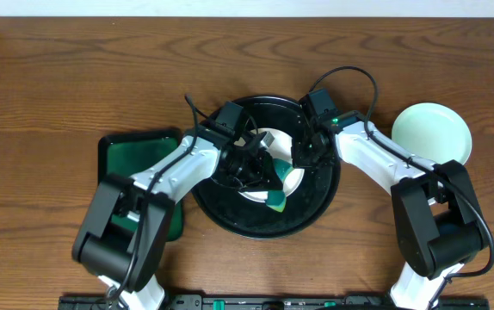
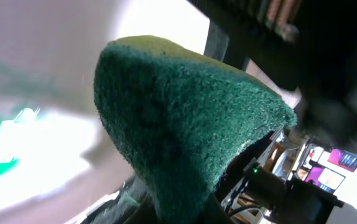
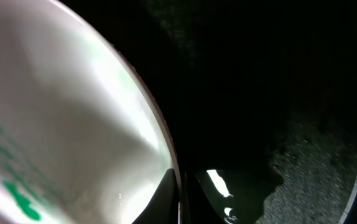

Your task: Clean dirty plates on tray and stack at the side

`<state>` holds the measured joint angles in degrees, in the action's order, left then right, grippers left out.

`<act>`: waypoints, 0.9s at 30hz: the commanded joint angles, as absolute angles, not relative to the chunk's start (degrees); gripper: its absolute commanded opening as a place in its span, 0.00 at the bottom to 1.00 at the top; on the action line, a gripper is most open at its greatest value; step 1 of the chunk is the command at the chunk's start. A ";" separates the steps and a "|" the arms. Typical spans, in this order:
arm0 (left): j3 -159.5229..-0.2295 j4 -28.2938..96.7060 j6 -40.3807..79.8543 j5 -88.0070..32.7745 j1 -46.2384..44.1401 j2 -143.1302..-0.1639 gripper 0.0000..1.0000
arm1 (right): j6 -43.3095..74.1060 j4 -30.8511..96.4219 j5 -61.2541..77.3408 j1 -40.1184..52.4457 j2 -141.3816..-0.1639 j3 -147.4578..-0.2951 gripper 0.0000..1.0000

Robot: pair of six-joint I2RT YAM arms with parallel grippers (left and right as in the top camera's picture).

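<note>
overhead: smeared plate (image 1: 292,182) on tray (image 1: 230,215), sponge (image 1: 278,203) probably pressed against it.

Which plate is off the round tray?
The plate on the wood, right of the black tray in the overhead view. The other visible plate is inside that tray.

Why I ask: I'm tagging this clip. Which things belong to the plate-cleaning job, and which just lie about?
Job in hand:
black round tray
smeared plate on it
white plate off the tray
green scouring pad

Lying about:
dark green rectangular tray
wooden table
</note>
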<state>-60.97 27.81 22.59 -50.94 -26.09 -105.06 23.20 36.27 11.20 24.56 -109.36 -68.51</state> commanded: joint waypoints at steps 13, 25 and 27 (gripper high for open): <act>-60.82 22.83 25.82 -38.92 -24.93 -105.23 0.07 | 25.08 35.35 23.40 25.23 -109.80 -68.45 0.01; -60.82 25.43 25.17 -20.67 -23.44 -106.28 0.07 | 25.26 37.10 23.40 25.17 -109.80 -68.45 0.01; -60.82 27.97 25.19 -17.47 -23.44 -107.44 0.07 | 25.50 37.15 23.38 25.17 -109.80 -68.45 0.01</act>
